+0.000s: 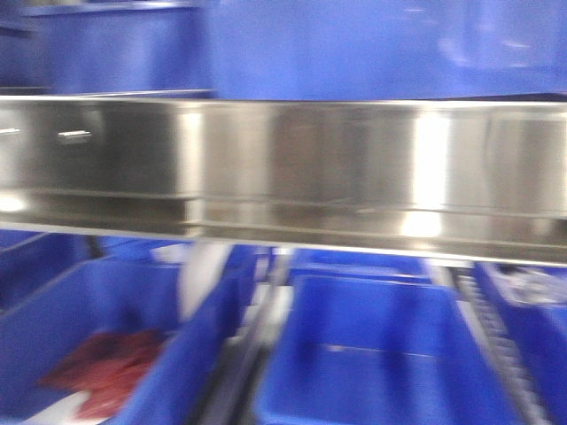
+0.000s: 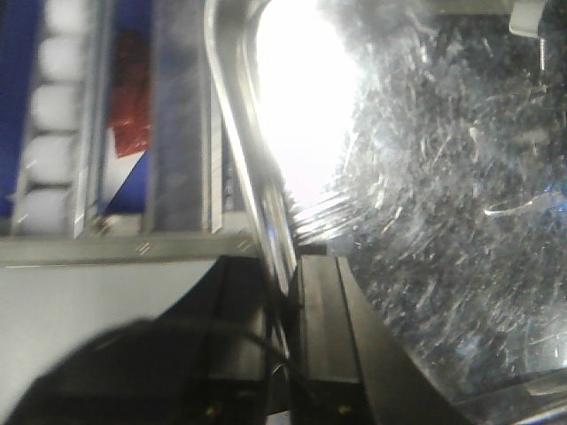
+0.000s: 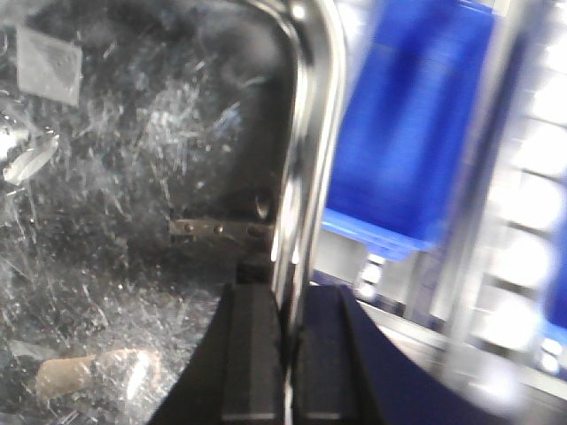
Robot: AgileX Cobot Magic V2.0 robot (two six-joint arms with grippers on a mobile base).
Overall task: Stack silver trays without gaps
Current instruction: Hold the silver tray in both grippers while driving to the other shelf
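Note:
One silver tray fills both wrist views, its scratched floor facing the cameras. My left gripper is shut on the tray's left rim, one finger on each side of the thin edge. In the right wrist view the same kind of scratched tray floor shows, and my right gripper is shut on its right rim. Neither gripper shows in the blurred front view. I cannot tell whether another tray lies beneath this one.
A long shiny steel rail spans the front view. Blue bins stand above it and below it; the lower left bin holds something red. White rollers and a blue bin lie beyond the tray.

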